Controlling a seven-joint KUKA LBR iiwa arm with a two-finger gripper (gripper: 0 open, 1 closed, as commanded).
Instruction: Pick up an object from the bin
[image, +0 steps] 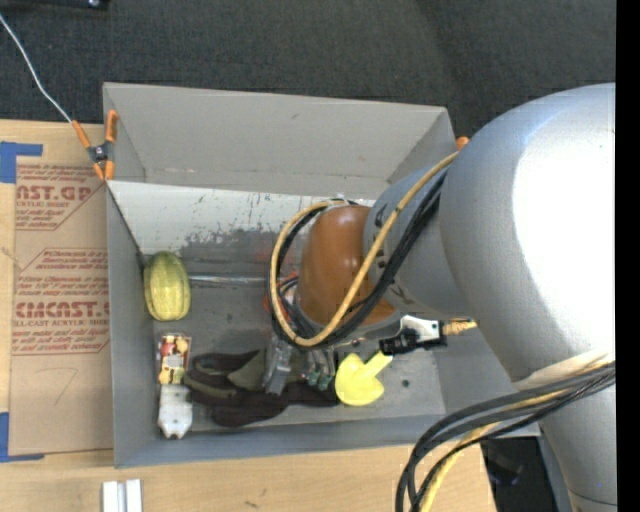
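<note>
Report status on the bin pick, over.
Pincer down over dark floppy cloth at bin's front wall. Yellow round toy close beside it, arm side. Ribbed yellow gourd off at left wall, clear.

Far half of the bin (225, 275) floor: bare but for a thin rod from gourd to centre, passable. Left wall: yellow-green ribbed gourd (167, 286) lies against it. Near-left corner: white and red toy (173, 388). Near edge: dark cloth (232, 392) spreads from the toy to a yellow round piece (358, 381). The arm's orange cover (335, 262) and cable loops block centre and right. Near-right corner: small bare patch.
</note>
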